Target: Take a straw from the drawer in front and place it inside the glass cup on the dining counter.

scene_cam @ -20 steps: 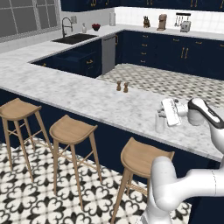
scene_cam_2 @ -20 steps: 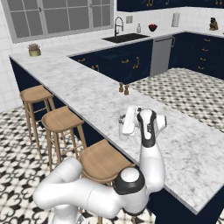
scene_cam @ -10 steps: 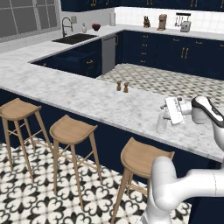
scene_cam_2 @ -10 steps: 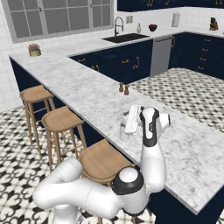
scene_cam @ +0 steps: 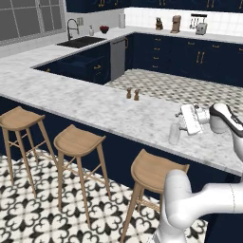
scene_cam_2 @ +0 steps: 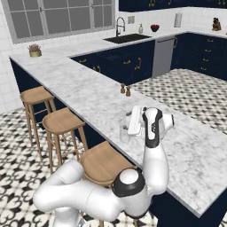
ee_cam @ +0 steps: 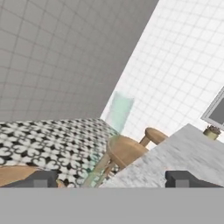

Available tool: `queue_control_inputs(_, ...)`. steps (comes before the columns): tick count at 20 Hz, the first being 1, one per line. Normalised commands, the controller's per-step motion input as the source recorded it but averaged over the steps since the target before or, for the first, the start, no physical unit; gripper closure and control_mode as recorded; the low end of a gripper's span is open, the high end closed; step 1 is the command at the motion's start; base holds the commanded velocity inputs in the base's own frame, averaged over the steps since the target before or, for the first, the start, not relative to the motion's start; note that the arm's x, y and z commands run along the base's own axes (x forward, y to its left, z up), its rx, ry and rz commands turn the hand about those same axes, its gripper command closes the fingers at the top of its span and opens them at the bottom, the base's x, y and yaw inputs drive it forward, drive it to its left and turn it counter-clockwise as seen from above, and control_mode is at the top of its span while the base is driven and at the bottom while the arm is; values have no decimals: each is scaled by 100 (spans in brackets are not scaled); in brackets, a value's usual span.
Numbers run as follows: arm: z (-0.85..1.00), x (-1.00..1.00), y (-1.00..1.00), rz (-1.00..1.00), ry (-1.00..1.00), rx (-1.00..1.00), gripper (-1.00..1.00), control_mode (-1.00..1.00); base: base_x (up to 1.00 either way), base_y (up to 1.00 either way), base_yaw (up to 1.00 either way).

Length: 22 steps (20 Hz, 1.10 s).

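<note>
From the left I count three wooden stools (scene_cam: 78, 140), two brown shakers (scene_cam: 132, 94), then one glass cup (scene_cam: 174, 135) upright near the stool-side edge of the dining counter (scene_cam: 95, 107). My gripper (ee_cam: 111, 180) hangs just right of the cup and above it, fingers spread wide with nothing between them. The cup lies ahead of it. I cannot make out the straw.
</note>
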Motion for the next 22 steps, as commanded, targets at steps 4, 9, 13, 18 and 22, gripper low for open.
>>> queue_control_inputs(4, 42, -20, 1, 0, 0, -2, -100, -100, 0, 0, 0)
queue_control_inputs(9, 96, -30, 16, 0, -7, -9, -100, -100, 0, 0, 0)
queue_control_inputs(13, 34, -96, 0, -1, -76, -62, -100, -100, 0, 0, 0)
queue_control_inputs(18, -26, -100, 1, -3, -100, -88, -100, -100, 0, 0, 0)
queue_control_inputs(22, -57, -100, 48, -2, -87, -82, -100, -100, 0, 0, 0)
